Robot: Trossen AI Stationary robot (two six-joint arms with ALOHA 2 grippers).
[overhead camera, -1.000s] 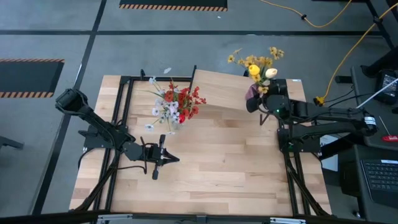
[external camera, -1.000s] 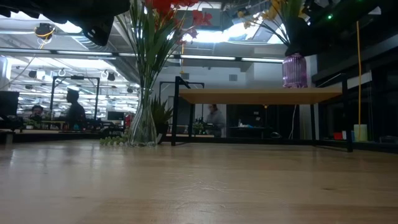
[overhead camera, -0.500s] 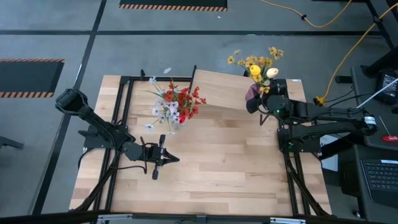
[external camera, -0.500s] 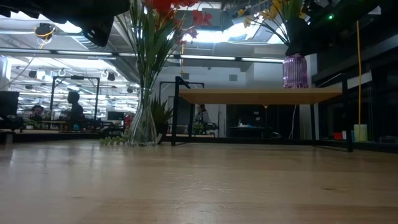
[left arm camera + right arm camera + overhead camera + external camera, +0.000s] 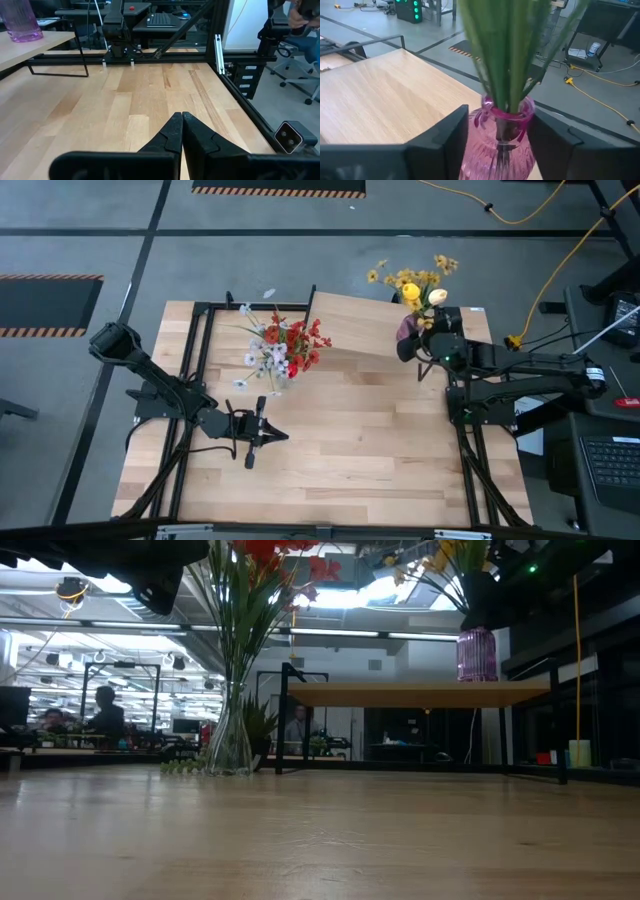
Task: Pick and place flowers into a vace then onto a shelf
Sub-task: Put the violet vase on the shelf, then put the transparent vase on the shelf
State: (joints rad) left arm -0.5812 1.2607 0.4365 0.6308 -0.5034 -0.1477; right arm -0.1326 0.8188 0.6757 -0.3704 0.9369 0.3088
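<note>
Above the light wooden shelf (image 5: pixel 362 330), the right end effector (image 5: pixel 497 145) pinches the upright ribbed pink glass vase (image 5: pixel 501 150) of yellow flowers (image 5: pixel 412 281); left end effector (image 5: pixel 182 131) pressed together, well apart.

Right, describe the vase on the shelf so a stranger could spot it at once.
Find the raised wooden shelf at the table's far edge. At its right-hand end stands the pink ribbed glass vase of yellow flowers, between the right gripper fingers. The other vase, clear glass with red and white flowers, stands on the tabletop.
</note>
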